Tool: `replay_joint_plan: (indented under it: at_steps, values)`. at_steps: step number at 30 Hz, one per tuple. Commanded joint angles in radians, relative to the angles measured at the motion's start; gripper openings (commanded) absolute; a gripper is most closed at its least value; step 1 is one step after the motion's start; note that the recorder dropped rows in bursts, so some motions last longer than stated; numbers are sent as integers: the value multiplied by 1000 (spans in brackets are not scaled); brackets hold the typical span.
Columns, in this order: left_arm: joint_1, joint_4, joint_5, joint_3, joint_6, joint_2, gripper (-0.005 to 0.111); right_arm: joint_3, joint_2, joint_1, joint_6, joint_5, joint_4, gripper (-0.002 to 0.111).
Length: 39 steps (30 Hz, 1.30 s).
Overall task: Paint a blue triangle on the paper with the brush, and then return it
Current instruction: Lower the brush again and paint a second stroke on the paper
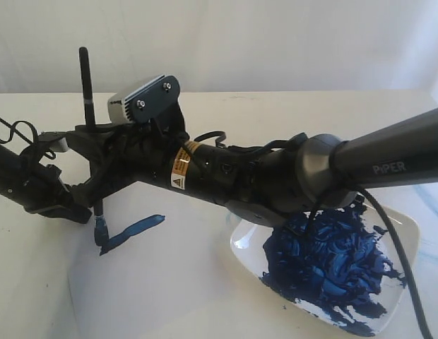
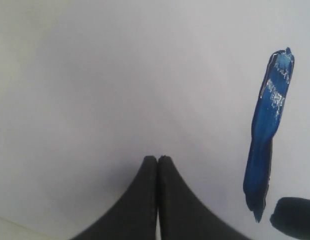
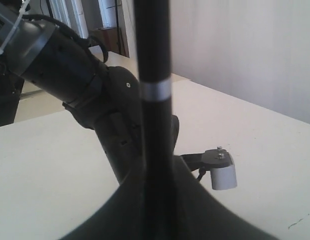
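Note:
The brush (image 1: 85,81) stands upright, a thin black stick with my right gripper (image 1: 97,176) shut around the middle of its shaft. Its blue-stained tip (image 1: 101,229) meets the paper (image 1: 169,282) at the left end of a single thick dark-blue stroke (image 1: 134,232). A blue triangle is not in view. The right wrist view shows the brush shaft (image 3: 155,100) rising between the closed jaws of the right gripper (image 3: 157,175). My left gripper (image 1: 67,210) is shut with nothing in it, low over the paper (image 2: 120,75), left of the stroke (image 2: 267,130).
A white dish (image 1: 410,229) holding a large mass of dark-blue paint (image 1: 332,261) stands at the right, beneath the right arm (image 1: 388,159), which reaches across the middle. A black cable (image 1: 410,275) hangs over the dish. The cream tabletop (image 1: 289,113) extends behind.

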Motion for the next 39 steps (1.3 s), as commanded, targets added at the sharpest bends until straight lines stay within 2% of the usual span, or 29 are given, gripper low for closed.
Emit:
replay_joint_plan:
  at_steps: [1, 13, 39]
  values:
    - [-2, 5, 27, 6, -3, 2, 0, -2, -2, 4, -9, -10, 26, 0]
    - [-2, 5, 29, 6, -3, 2, 0, -2, 32, 4, -9, -49, 33, 0]
    - [-2, 8, 31, 6, -3, 2, 0, -2, 11, 4, 2, 65, 25, 0]
